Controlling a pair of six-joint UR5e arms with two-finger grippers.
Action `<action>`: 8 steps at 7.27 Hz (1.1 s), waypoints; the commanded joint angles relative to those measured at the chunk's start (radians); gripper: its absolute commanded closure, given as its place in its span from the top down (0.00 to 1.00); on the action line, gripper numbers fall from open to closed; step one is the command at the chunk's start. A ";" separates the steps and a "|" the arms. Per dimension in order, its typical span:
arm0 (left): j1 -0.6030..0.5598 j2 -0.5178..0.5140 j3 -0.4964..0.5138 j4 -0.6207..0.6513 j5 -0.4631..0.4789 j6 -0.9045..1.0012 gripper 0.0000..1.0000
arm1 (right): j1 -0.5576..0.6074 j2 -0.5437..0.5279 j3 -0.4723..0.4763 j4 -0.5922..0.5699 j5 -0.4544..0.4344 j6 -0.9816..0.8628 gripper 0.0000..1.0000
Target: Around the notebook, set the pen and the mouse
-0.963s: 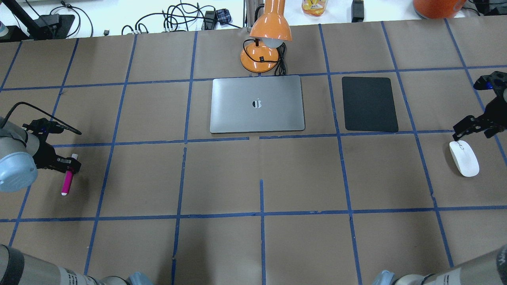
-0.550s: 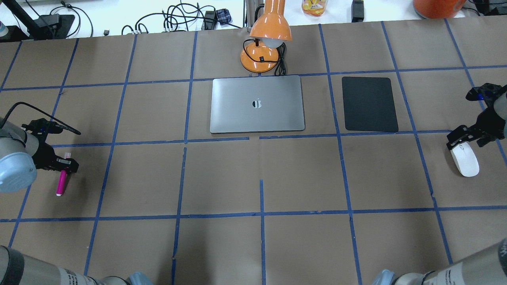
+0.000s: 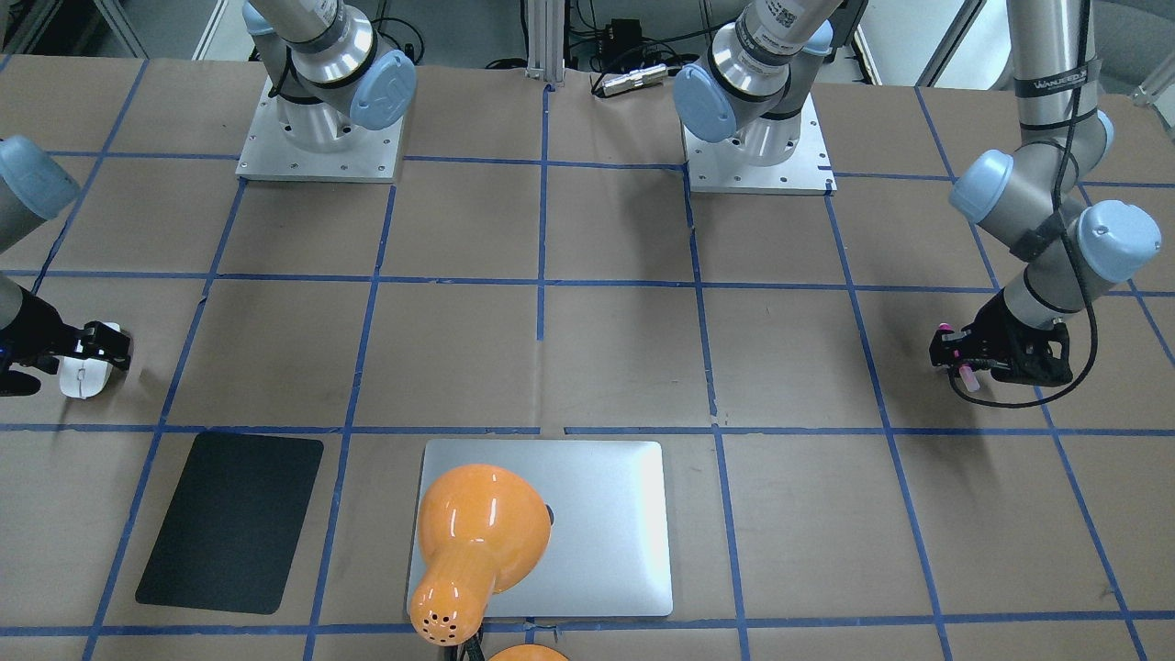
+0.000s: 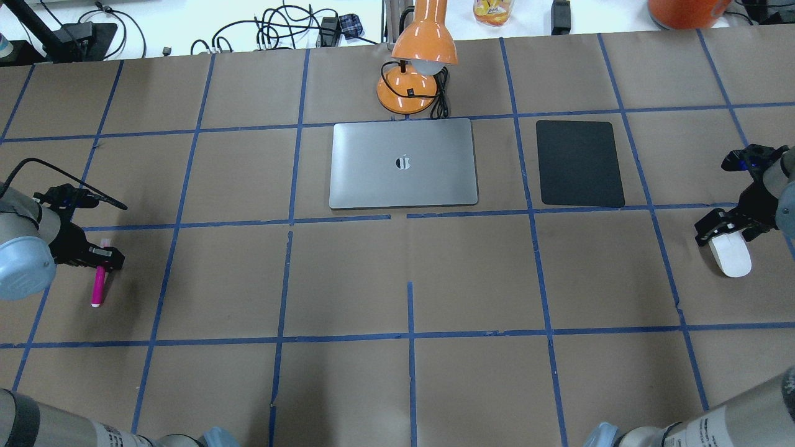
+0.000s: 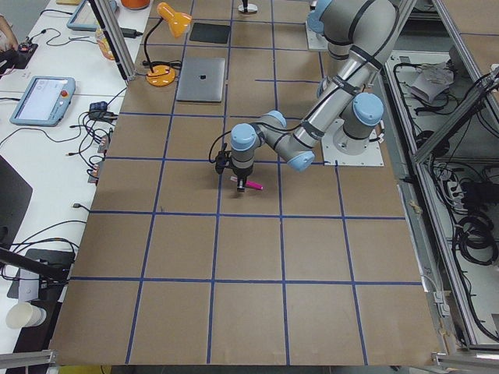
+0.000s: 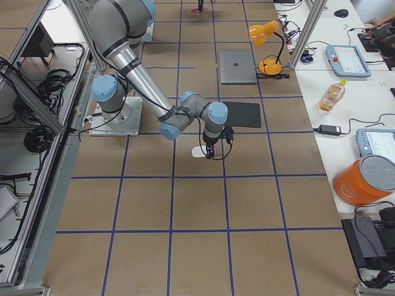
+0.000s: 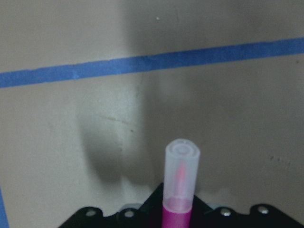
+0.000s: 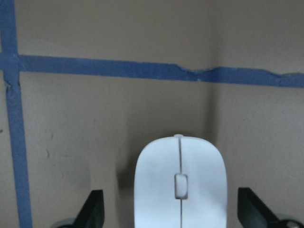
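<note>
The notebook [image 4: 435,180] carries a small dark apple-shaped logo [image 4: 404,162] in the middle of its lid, with no words beside it. In the front-facing view a black band [image 3: 1054,87] around the upright tube of the left arm [image 3: 1046,46] bears a line of white capital letters, too small to read with certainty. The overhead view shows stickers with fine print on the left arm and the right arm [image 4: 714,428] at the bottom edge; none of it is legible. The yellow label on the bottle [image 6: 331,95] cannot be read either.
</note>
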 commanded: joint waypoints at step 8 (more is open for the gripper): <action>0.000 -0.012 0.001 0.003 0.006 0.006 0.00 | 0.000 0.001 0.005 -0.004 -0.027 0.008 0.89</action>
